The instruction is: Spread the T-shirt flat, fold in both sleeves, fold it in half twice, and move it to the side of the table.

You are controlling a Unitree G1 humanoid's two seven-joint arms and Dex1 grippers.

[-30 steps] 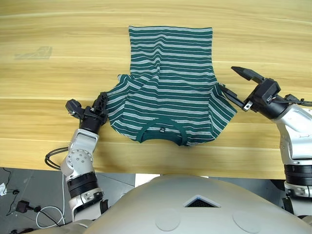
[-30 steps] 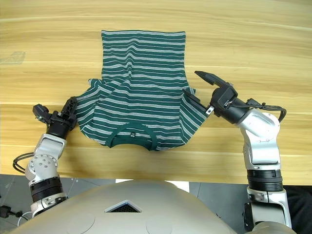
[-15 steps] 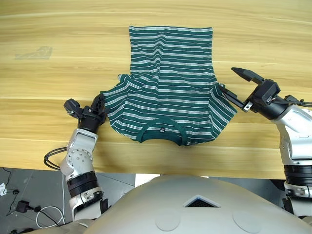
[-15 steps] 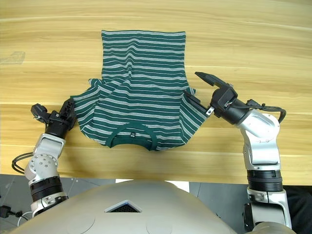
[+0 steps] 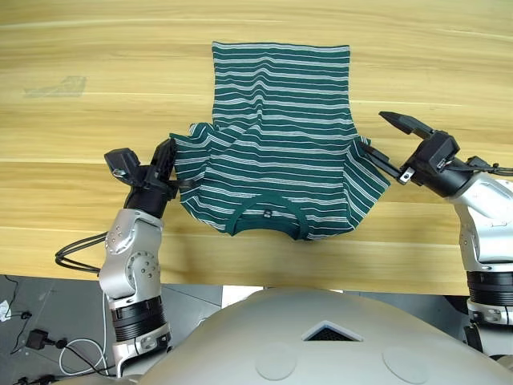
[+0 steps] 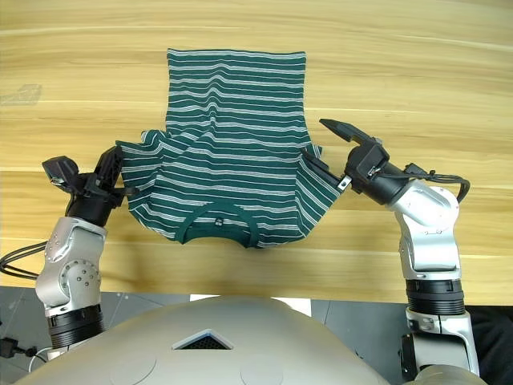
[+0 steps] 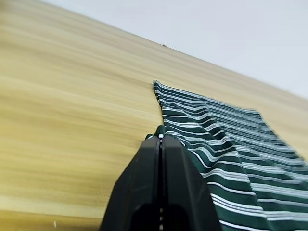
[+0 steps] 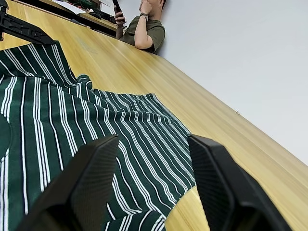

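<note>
The left pincer (image 7: 160, 139) is pinching the sleeve (image 5: 189, 149), the T-shirt (image 5: 280, 120) lying rightward toward the spread right pincer (image 5: 374, 133).

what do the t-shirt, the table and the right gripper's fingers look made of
T-shirt: soft knit fabric, likely cotton jersey; matte, wrinkles and drapes.
Table: wood or wood-look laminate; pale grain lines, satin surface.
Right gripper fingers: hard matte black, probably plastic; smooth moulded faces.
</note>
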